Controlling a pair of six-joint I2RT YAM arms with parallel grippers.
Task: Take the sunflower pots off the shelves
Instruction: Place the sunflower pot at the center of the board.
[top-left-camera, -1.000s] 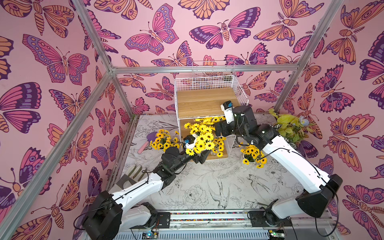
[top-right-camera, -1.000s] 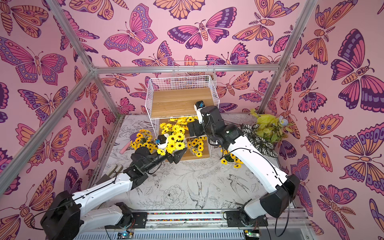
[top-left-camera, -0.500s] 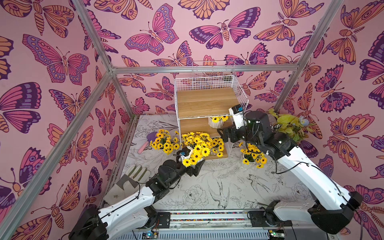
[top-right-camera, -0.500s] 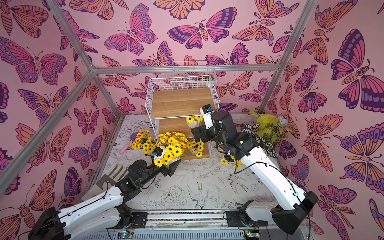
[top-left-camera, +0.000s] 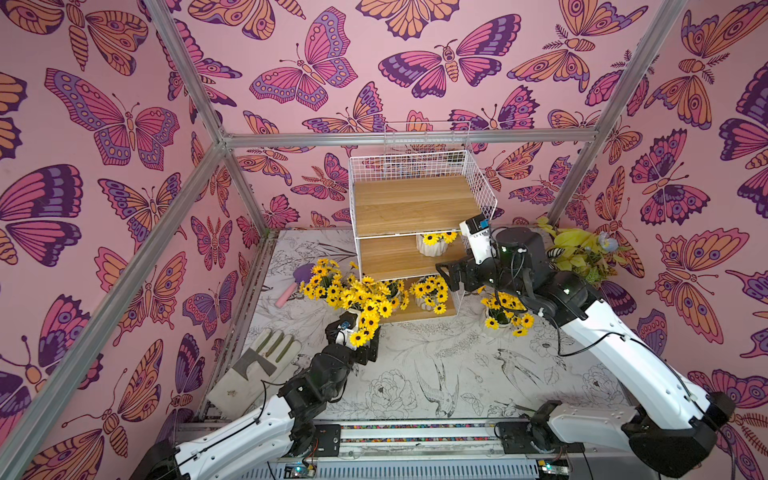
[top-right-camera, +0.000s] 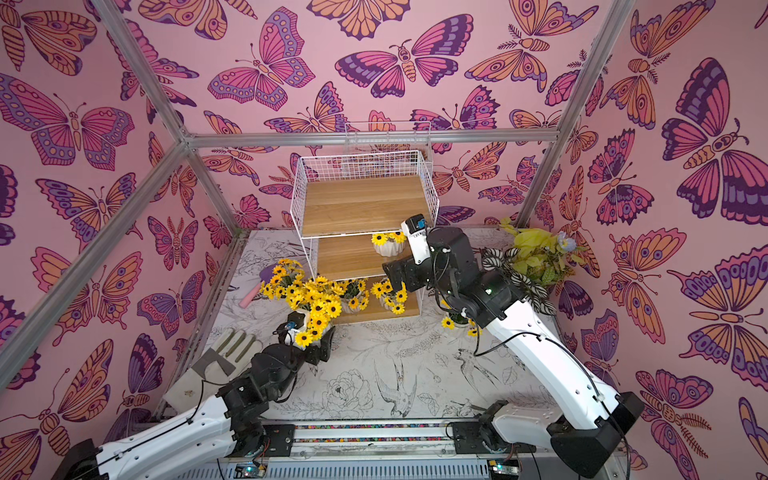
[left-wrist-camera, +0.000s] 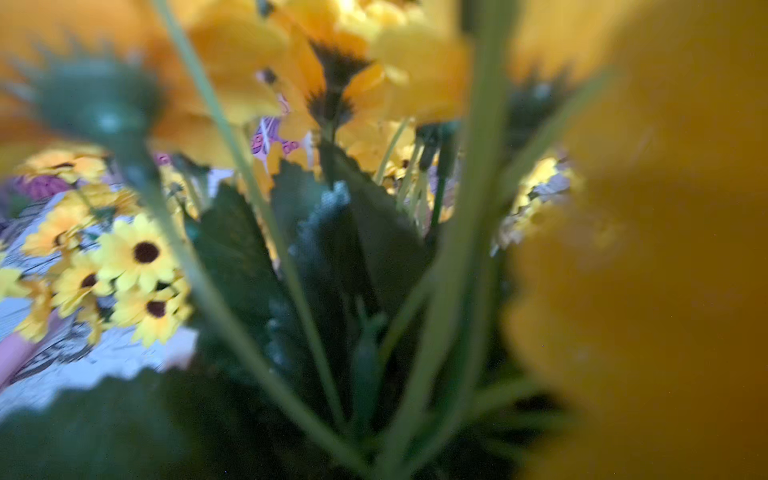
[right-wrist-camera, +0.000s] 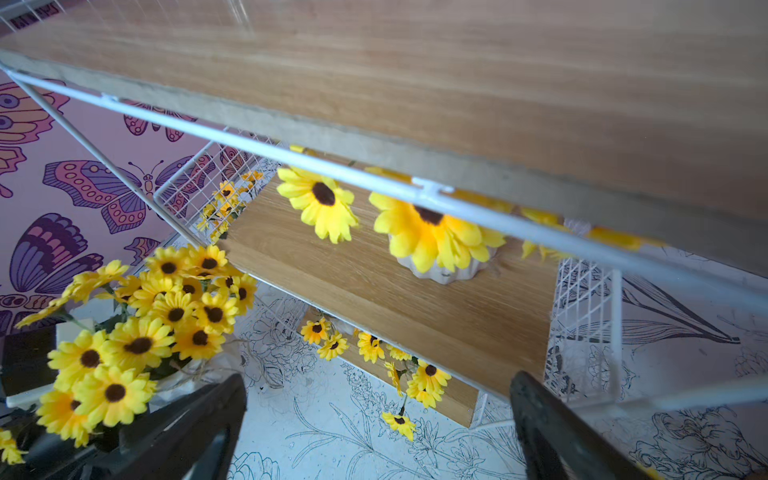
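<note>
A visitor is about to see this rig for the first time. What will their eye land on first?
First, the pink butterfly wallpaper covering every wall. Next, the yellow sunflowers: one sunflower pot on the middle board of the shelves and two pots on the bottom board. The left end effector grips a second pot beside the shelves, while the right end effector is open and empty in front of them.

Shelves (top-left-camera: 415, 203) upright; sunflower pots (top-left-camera: 432, 249): one middle tier, two bottom, three off.
</note>
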